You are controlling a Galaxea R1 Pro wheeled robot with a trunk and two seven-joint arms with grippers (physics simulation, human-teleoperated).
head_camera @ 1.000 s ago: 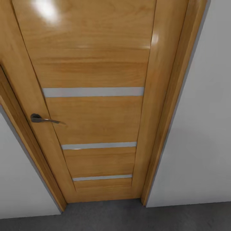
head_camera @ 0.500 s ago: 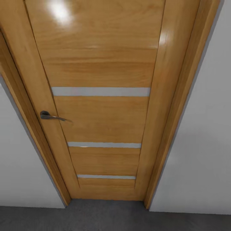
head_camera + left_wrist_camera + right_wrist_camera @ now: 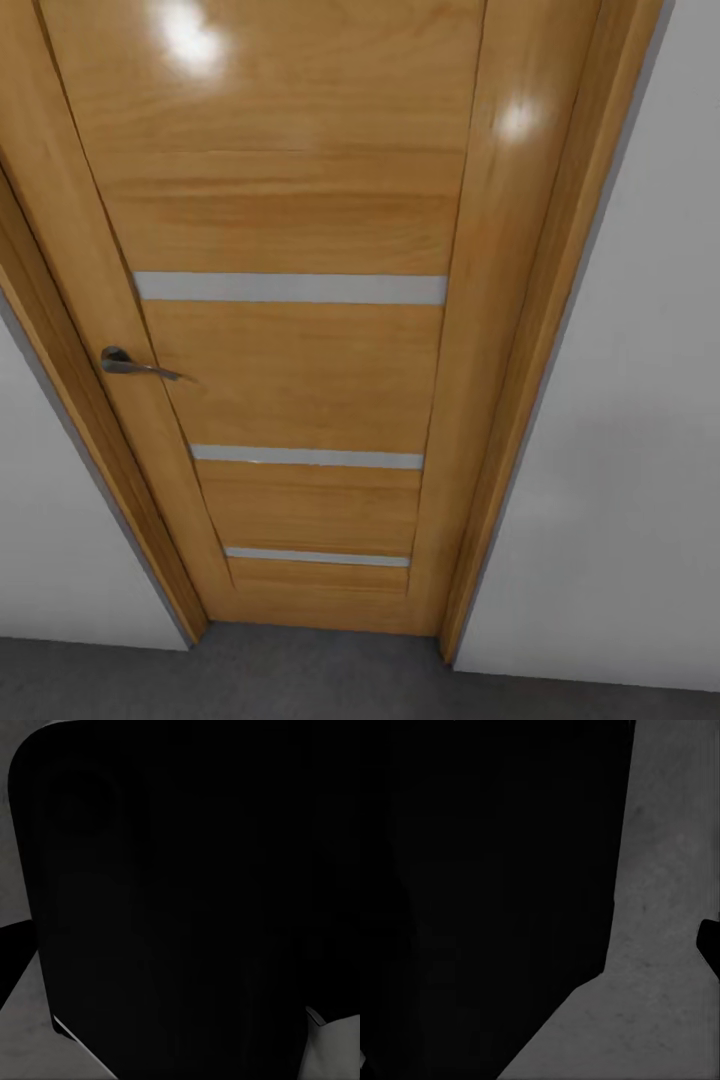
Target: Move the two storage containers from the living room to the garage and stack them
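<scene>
The two storage containers are out of view. In the head view I face a closed, glossy orange-brown wooden door point(image 3: 290, 370) with three pale horizontal strips and a dark metal lever handle point(image 3: 135, 366) at its left side. A strip of dark grey floor point(image 3: 300, 675) runs along the foot of the door. Each wrist view holds a large black shape point(image 3: 172, 900) point(image 3: 487, 885) close to the camera, with rough grey floor point(image 3: 660, 945) beside it.
The wooden door frame point(image 3: 520, 350) borders the door on both sides. Plain pale grey wall stands to the right point(image 3: 640, 450) and to the left point(image 3: 60, 540). The door and walls close off the way ahead at short range.
The whole head picture has shifted slightly left since half a second ago, after shifting right before that, so the camera moved. The door stays closed.
</scene>
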